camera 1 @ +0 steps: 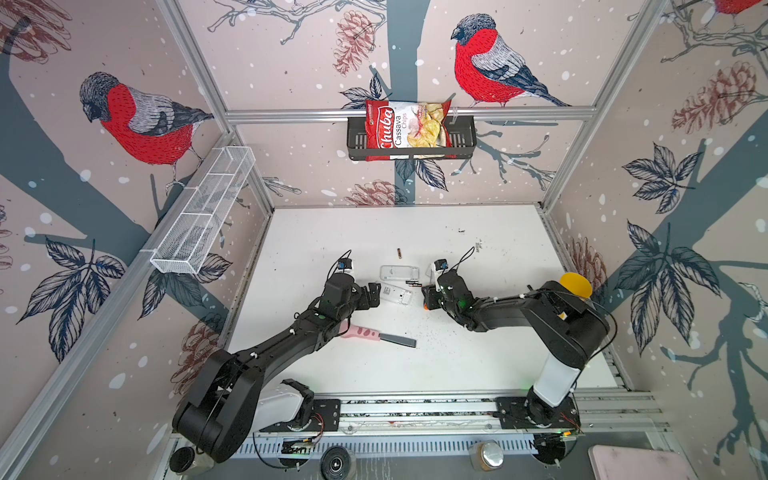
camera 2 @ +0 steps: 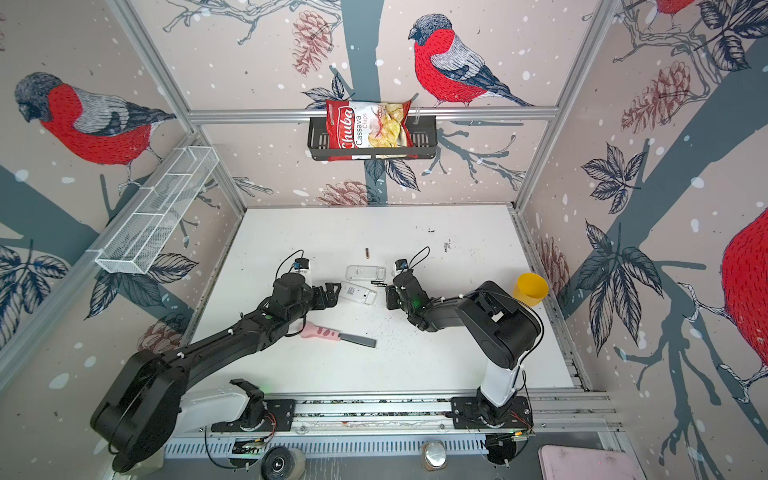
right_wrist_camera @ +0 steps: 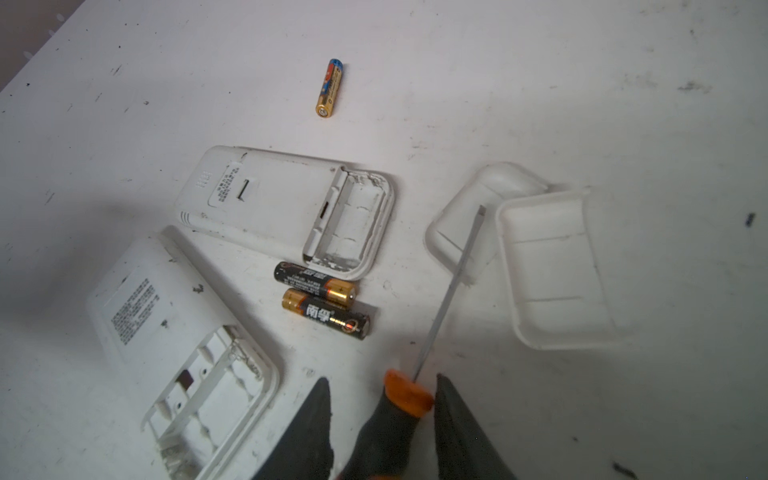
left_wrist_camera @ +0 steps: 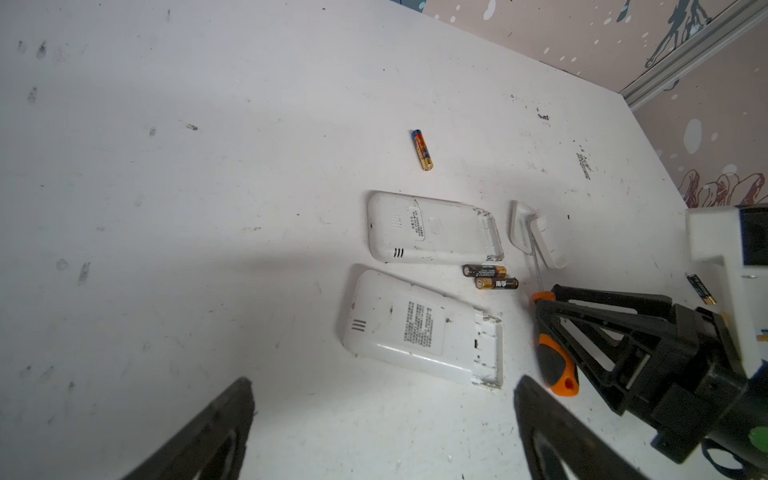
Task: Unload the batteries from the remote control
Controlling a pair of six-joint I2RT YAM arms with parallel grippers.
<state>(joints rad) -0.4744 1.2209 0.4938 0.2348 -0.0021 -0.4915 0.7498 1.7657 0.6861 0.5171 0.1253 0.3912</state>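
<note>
Two black batteries (right_wrist_camera: 326, 316) lie out on the table (camera 1: 478, 332)

They sit side by side, between the far remote (right_wrist_camera: 286, 208) and the near remote (right_wrist_camera: 166, 332), right at the far one's open edge; both bays look empty; a striped battery (right_wrist_camera: 329, 88) lies alone farther back, with bare table all around; two covers (right_wrist_camera: 552, 270) sit past the far remote; the right gripper (right_wrist_camera: 381, 378) is a little open around the screwdriver (right_wrist_camera: 395, 419); the left gripper (left_wrist_camera: 385, 379) is wide open, holding nothing, by the near remote's end.

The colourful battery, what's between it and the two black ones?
A white remote, its battery bay open and empty; the right wrist view shows it best.
</note>
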